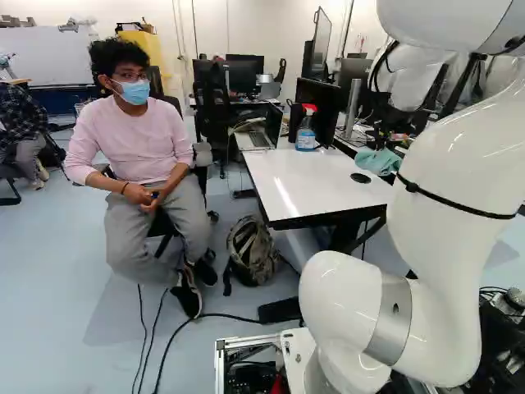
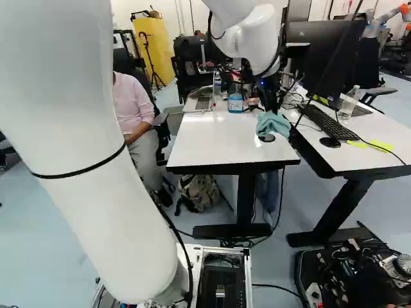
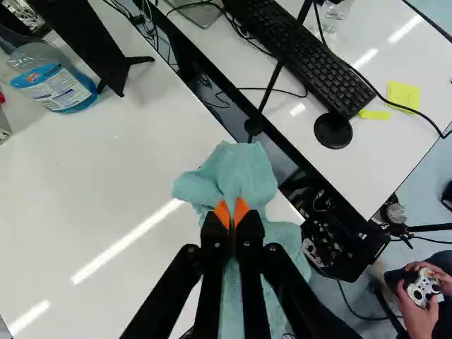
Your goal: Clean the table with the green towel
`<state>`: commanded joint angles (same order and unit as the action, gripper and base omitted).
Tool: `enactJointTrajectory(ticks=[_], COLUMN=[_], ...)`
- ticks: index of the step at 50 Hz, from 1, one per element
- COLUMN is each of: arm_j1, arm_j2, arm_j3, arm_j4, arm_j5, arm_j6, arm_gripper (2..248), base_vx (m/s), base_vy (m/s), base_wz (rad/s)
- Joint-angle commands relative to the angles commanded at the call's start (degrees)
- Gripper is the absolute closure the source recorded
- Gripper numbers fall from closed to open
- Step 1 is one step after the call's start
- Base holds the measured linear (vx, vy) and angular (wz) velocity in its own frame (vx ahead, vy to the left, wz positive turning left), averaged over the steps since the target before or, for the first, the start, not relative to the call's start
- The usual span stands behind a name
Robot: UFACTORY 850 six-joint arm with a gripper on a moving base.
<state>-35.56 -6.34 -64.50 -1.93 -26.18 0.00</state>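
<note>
Gripping a bunch of the green towel [image 3: 236, 169], the robot's black gripper [image 2: 272, 105] points down over the white table [image 2: 209, 138], on the side next to the neighbouring desk. From where I stand, the white arm [image 2: 96, 160] reaches out over the tabletop to get there. The wrist view shows the gripper [image 3: 232, 213] with its fingers drawn nearly together, the orange pads [image 3: 222, 213] close to each other and a fold of cloth pinched between them. The rest of the towel spreads out in loose creases ahead of the fingers, beside them and under them, and from above it overlaps the table's edge along the gap. I can't tell how much of its underside touches the tabletop.

Just beside the towel, in the right base view, a round black cap [image 2: 267, 138] sits in the table's surface. Toward the far end of the same table stands a spray bottle of blue liquid [image 1: 306, 134], upright and well apart from the gripper, with an open laptop [image 1: 259, 138] near it.

Across the gap, the other desk holds a black keyboard [image 2: 326, 122], a round black cap [image 2: 330, 142] just beside it, yellow sticky notes [image 2: 380, 147] and a clear bottle [image 2: 348, 106]. Down on the floor, a camouflage backpack [image 1: 253, 250] rests near the table.
</note>
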Motion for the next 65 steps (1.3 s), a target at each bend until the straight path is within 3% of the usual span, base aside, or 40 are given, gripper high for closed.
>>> enactJointTrajectory(ticks=[10, 11, 16, 17, 21, 22, 26, 27, 31, 32, 37, 38, 65], arm_j1=[0.0, 0.0, 0.0, 0.0, 0.0, 0.0, 0.0, 0.0, 0.0, 0.0, 0.0, 0.0, 0.2], arm_j2=[0.0, 0.0, 0.0, 0.0, 0.0, 0.0, 0.0, 0.0, 0.0, 0.0, 0.0, 0.0, 0.1], arm_j3=[0.0, 0.0, 0.0, 0.0, 0.0, 0.0, 0.0, 0.0, 0.0, 0.0, 0.0, 0.0, 0.3], arm_j4=[0.0, 0.0, 0.0, 0.0, 0.0, 0.0, 0.0, 0.0, 0.0, 0.0, 0.0, 0.0, 0.0], arm_j5=[0.0, 0.0, 0.0, 0.0, 0.0, 0.0, 0.0, 0.0, 0.0, 0.0, 0.0, 0.0, 0.4], arm_j6=[0.0, 0.0, 0.0, 0.0, 0.0, 0.0, 0.0, 0.0, 0.0, 0.0, 0.0, 0.0, 0.0], arm_gripper=[208, 174, 174, 140, 140, 104, 104, 67, 67, 30, 30, 3, 3], base_vx=[0.0, 0.0, 0.0, 0.0, 0.0, 0.0, 0.0, 0.0, 0.0, 0.0, 0.0, 0.0, 0.0], base_vy=[0.0, 0.0, 0.0, 0.0, 0.0, 0.0, 0.0, 0.0, 0.0, 0.0, 0.0, 0.0, 0.0], base_wz=[0.0, 0.0, 0.0, 0.0, 0.0, 0.0, 0.0, 0.0, 0.0, 0.0, 0.0, 0.0, 0.0])
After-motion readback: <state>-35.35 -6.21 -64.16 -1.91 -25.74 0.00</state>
